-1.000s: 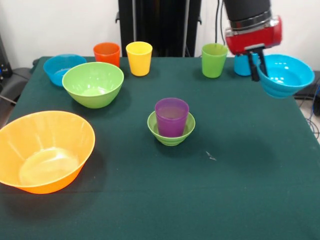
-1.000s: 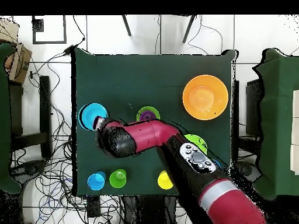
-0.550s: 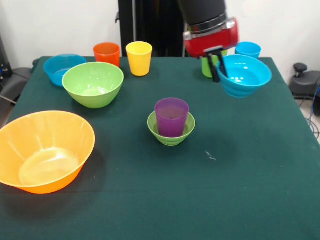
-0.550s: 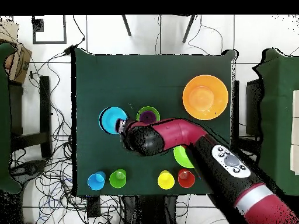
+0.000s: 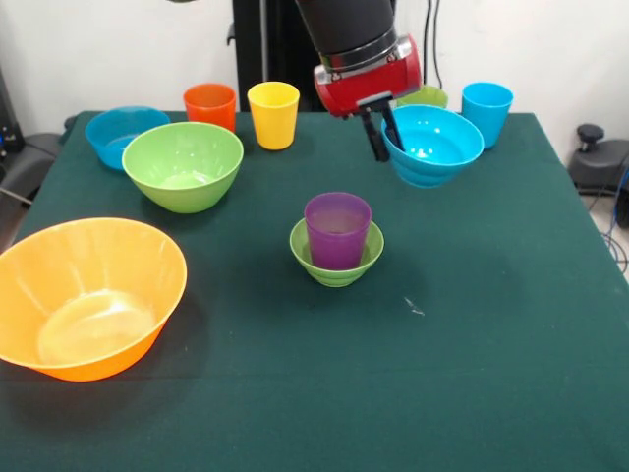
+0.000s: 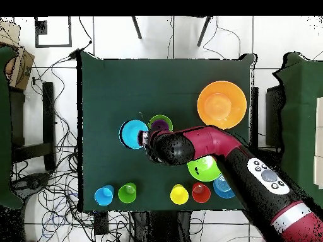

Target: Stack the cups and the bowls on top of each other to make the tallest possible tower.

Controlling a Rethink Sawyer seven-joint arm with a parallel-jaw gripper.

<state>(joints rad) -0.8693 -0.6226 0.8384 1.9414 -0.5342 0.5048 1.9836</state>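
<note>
The big orange bowl [image 5: 86,295] sits closest, at the near left of the counter [image 5: 472,374]. A little farther in, near the middle, the purple cup [image 5: 337,229] stands upright inside the small green bowl [image 5: 335,265]. Farther back on the left is the green bowl [image 5: 183,164], with a blue bowl [image 5: 120,133] just behind it on its left. To the right of the middle, the gripper [image 5: 383,126] holds the small blue bowl [image 5: 432,145] up off the counter, its jaws pinching the bowl's left rim, one inside and one outside. The bowl hangs beyond the purple cup and to its right. Along the far edge stand the orange cup [image 5: 210,104], the yellow cup [image 5: 273,114], the green cup [image 5: 425,95] partly hidden behind the bowl, and the light blue cup [image 5: 487,112].
</note>
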